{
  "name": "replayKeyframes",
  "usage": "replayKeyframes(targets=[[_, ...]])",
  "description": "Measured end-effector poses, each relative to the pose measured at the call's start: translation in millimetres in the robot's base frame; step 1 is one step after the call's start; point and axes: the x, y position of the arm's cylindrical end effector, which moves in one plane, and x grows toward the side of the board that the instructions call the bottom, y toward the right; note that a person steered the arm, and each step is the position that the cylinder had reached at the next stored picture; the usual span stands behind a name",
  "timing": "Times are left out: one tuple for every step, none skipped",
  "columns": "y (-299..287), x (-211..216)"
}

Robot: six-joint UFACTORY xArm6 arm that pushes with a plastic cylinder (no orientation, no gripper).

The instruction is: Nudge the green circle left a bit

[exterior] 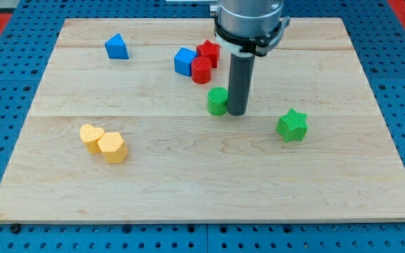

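1. Nearest you, two yellow blocks [103, 143] sit touching on the wooden board [188, 190].
2. You see my tip [237, 113] just right of the green circle [218, 101], mid-board; no jaws exist.
3. Leftward path is bare; red cylinder [201, 70] lies above.

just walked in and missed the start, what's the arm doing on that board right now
The arm's rod is down on the wooden board, with my tip right against the view's right side of the green circle, placed to push it toward the view's left. A red circle, red star and blue block cluster just above it. The green star sits off to the right, a blue triangle at upper left, and two yellow blocks at lower left.
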Motion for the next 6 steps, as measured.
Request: replayKeyframes(targets=[[-24, -34], [-23, -40], [-17, -21], [-37, -17], [-70, -24], [-74, -18]])
